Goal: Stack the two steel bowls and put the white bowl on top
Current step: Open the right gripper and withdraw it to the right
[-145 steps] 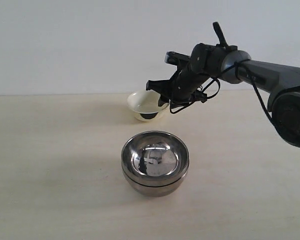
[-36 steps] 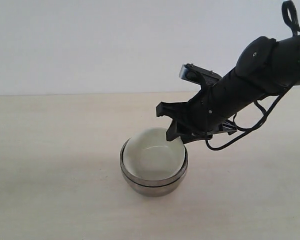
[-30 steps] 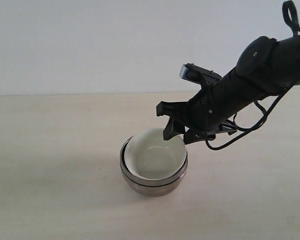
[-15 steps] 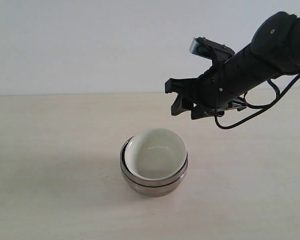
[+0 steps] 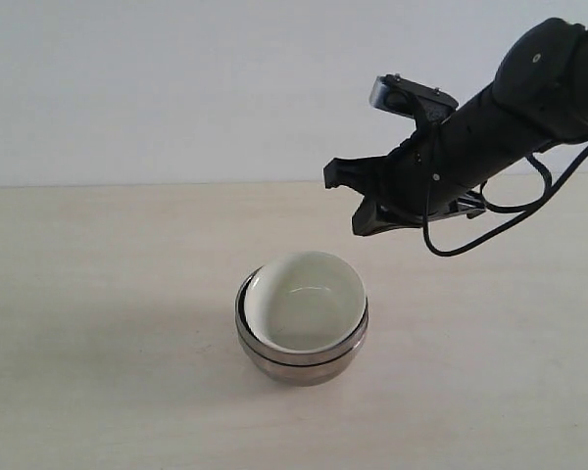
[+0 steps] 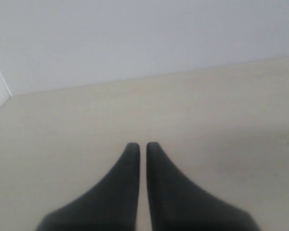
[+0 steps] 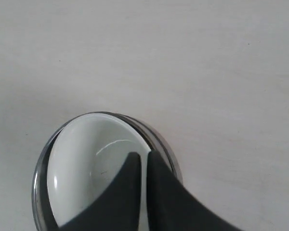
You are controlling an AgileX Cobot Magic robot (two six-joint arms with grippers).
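The two steel bowls (image 5: 299,364) sit nested one inside the other on the table. The white bowl (image 5: 304,304) rests inside the upper one, slightly tilted. My right gripper (image 5: 361,223) hovers above and to the right of the stack, shut and empty, touching nothing. In the right wrist view the shut right gripper (image 7: 143,156) hangs over the white bowl (image 7: 82,159), and the steel rim (image 7: 161,142) shows around it. My left gripper (image 6: 142,146) appears only in the left wrist view, shut over bare table. It is out of the exterior view.
The stack stands on a pale wooden table (image 5: 98,294) with a plain white wall (image 5: 176,88) behind it. A black cable loop (image 5: 470,230) hangs under the right arm.
The right gripper set the white bowl into the stacked steel bowls and let go. It then rose up and to the right, away from the stack.
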